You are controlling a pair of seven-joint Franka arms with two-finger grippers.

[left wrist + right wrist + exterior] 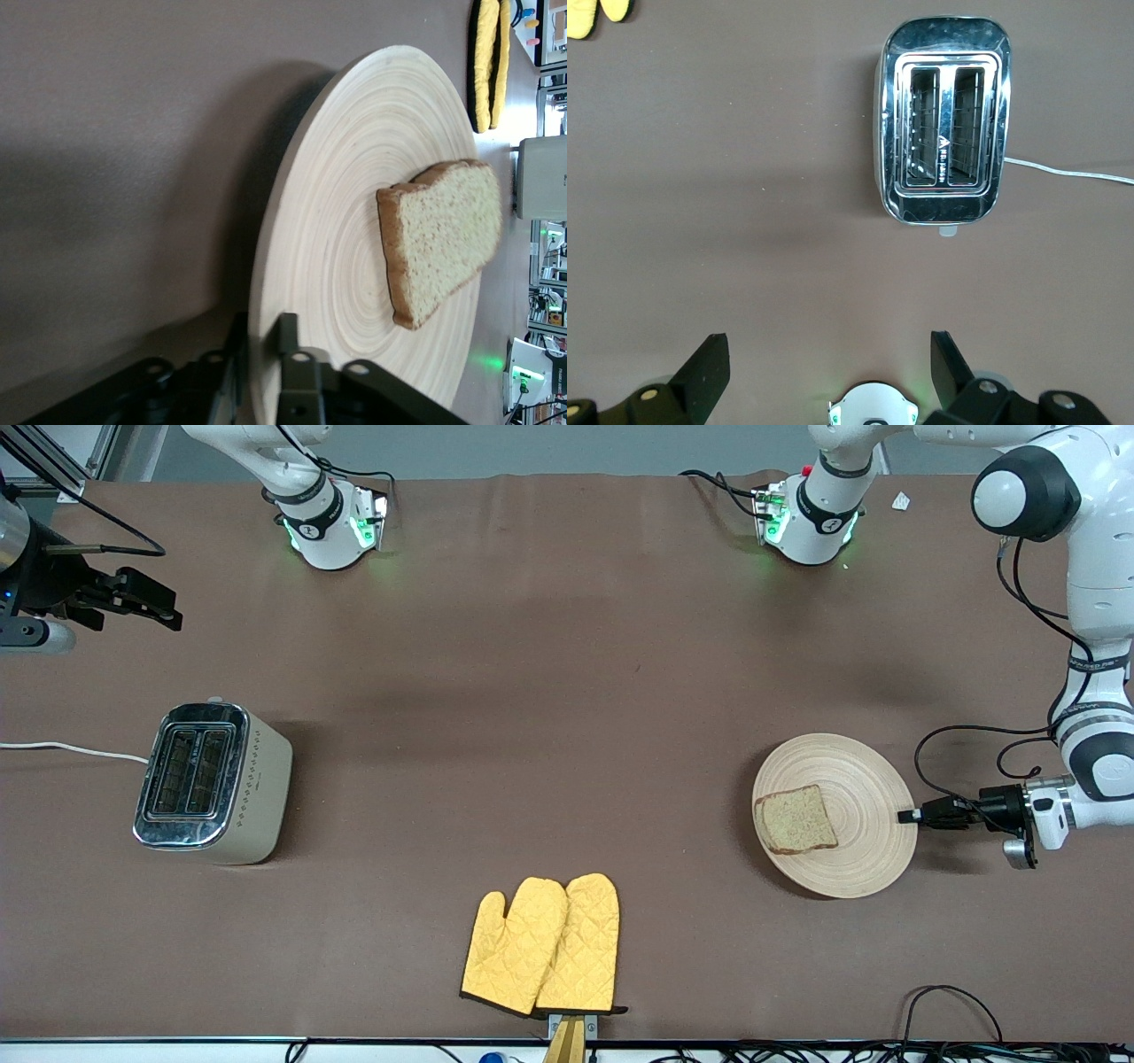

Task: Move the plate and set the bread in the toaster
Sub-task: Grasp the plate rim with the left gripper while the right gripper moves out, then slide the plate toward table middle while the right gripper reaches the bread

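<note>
The round wooden plate (864,797) lies toward the left arm's end of the table, with the slice of brown bread (796,820) on it. My left gripper (905,816) is low at the plate's rim and shut on it, one finger above and one below. In the left wrist view the plate (354,221) and the bread (447,235) fill the frame ahead of the gripper (263,332). The beige toaster (213,784) stands toward the right arm's end, its slots empty. My right gripper (168,615) waits open in the air. In the right wrist view the gripper (830,354) is empty and the toaster (943,159) shows from above.
Two yellow oven mitts (542,945) lie near the table's front edge, about midway between toaster and plate. The toaster's white cord (71,748) runs off the table's right-arm end. A small white scrap (901,502) lies near the left arm's base.
</note>
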